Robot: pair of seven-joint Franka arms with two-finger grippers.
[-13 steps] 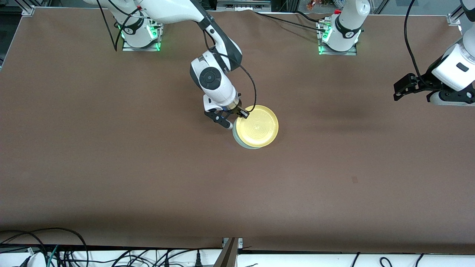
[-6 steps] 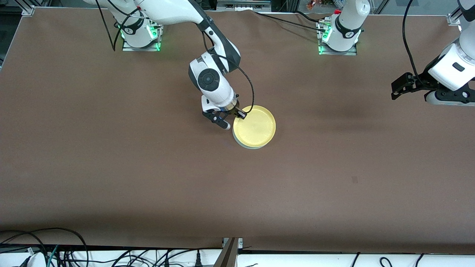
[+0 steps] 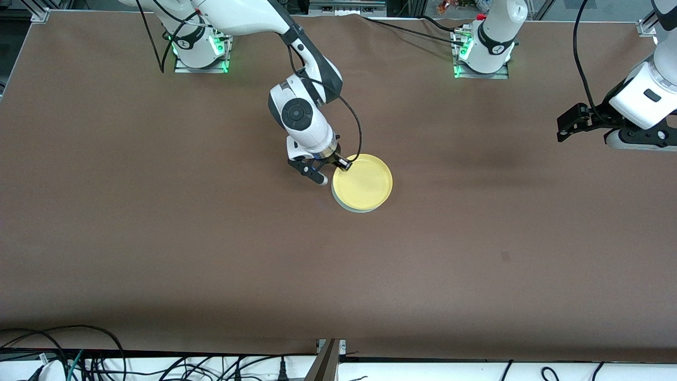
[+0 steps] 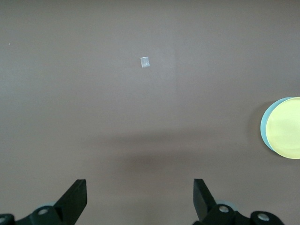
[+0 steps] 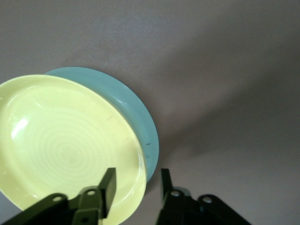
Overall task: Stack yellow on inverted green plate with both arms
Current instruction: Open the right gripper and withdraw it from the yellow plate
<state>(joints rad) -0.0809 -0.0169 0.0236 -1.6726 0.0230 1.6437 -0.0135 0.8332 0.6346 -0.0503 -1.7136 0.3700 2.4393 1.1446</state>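
Even overhead light; soft arm shadows on table (image 3: 211, 254); faint glare on yellow (image 5: 28, 126).

The yellow plate (image 3: 363, 182) is lying on the green plate (image 3: 344, 202) near the middle of the table (image 3: 158, 238), directly beside the right gripper (image 3: 331, 170), whose fingers (image 5: 108, 185) are straddling the plate's rim on the side toward the right arm's end. The left gripper (image 3: 565, 127) is hanging over the left arm's end of the table, well apart from the stacked plates, with a small tag (image 4: 145, 62) lying on the table below it.
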